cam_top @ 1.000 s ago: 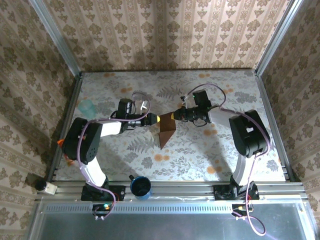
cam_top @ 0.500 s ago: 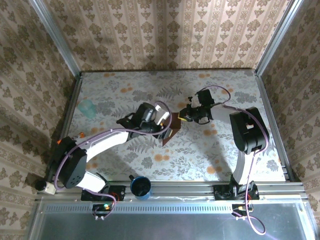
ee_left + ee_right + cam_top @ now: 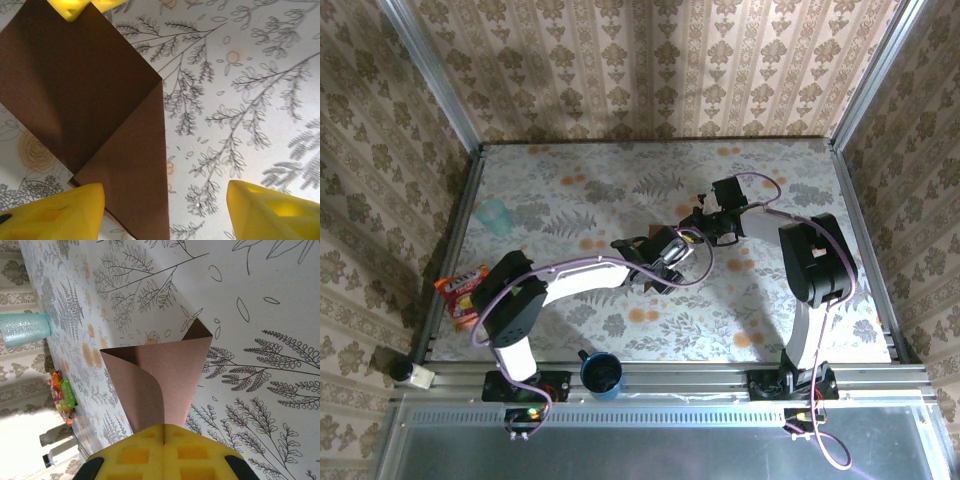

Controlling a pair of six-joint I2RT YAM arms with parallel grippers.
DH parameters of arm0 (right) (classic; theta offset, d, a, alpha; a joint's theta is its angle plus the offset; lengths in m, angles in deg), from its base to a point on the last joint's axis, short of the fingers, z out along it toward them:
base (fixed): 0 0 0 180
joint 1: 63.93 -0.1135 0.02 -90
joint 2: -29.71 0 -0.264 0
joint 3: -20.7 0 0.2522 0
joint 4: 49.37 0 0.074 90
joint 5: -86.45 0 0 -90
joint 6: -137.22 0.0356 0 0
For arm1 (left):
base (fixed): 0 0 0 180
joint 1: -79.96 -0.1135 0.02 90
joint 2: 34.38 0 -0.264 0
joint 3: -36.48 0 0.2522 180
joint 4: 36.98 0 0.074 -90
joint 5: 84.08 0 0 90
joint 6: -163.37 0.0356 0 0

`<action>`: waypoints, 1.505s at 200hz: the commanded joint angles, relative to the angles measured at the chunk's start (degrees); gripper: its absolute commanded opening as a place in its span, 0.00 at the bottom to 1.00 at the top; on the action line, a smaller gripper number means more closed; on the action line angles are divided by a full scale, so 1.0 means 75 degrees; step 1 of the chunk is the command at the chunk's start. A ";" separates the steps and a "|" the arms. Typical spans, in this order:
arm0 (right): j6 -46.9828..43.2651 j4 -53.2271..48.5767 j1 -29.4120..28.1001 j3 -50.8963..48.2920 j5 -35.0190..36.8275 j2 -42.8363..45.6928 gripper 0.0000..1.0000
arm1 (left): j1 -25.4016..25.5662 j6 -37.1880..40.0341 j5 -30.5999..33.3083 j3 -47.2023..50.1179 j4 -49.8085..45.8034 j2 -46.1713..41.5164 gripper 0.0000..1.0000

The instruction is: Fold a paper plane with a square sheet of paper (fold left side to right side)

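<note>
The square sheet of paper (image 3: 90, 100) is dark reddish-brown and lies folded on the floral table, one layer over another with a diagonal crease. My right gripper (image 3: 164, 429) is shut on one edge of the sheet (image 3: 165, 370) and lifts it, so that layer curls. My left gripper (image 3: 165, 215) hovers open just above the paper's near corner, one yellow finger (image 3: 50, 215) over the paper and the other over bare table. In the top view the left gripper (image 3: 668, 252) and right gripper (image 3: 693, 228) meet at mid-table. No paper plane shape is in view.
A teal cup (image 3: 495, 213) stands at the far left, and an orange snack packet (image 3: 460, 290) lies by the left edge. A dark blue cup (image 3: 602, 373) sits on the near rail between the arm bases. Patterned walls enclose the table.
My left arm has swung right and stretched out over the paper, and its jaws have widened. The right gripper has stayed shut on the sheet, shifting slightly.
</note>
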 commanded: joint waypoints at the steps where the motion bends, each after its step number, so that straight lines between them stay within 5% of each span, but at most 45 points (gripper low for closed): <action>1: 0.0198 -0.0176 -0.0038 0.0100 -0.0097 -0.0093 0.00 | 0.0111 0.0112 0.0850 -0.0382 -0.0640 0.0359 0.66; 72: 0.0376 -0.0014 -0.0056 0.0059 -0.0201 -0.0127 0.00 | 0.0156 -0.0096 0.1190 -0.0730 -0.0794 0.1015 0.61; 240: 0.0420 -0.0023 -0.0083 0.0059 -0.0135 -0.0329 0.01 | 0.0159 -0.0280 0.1168 -0.0647 -0.0715 0.1180 0.07; 266: 0.0401 -0.0115 -0.0008 0.0059 -0.0054 -0.0283 0.05 | 0.0149 -0.0355 0.1018 -0.0636 -0.0688 0.1192 0.03; 301: 0.0326 -0.0307 0.0248 0.0058 0.0164 -0.0054 0.24 | 0.0160 -0.0468 0.0823 -0.0519 -0.0528 0.1169 0.01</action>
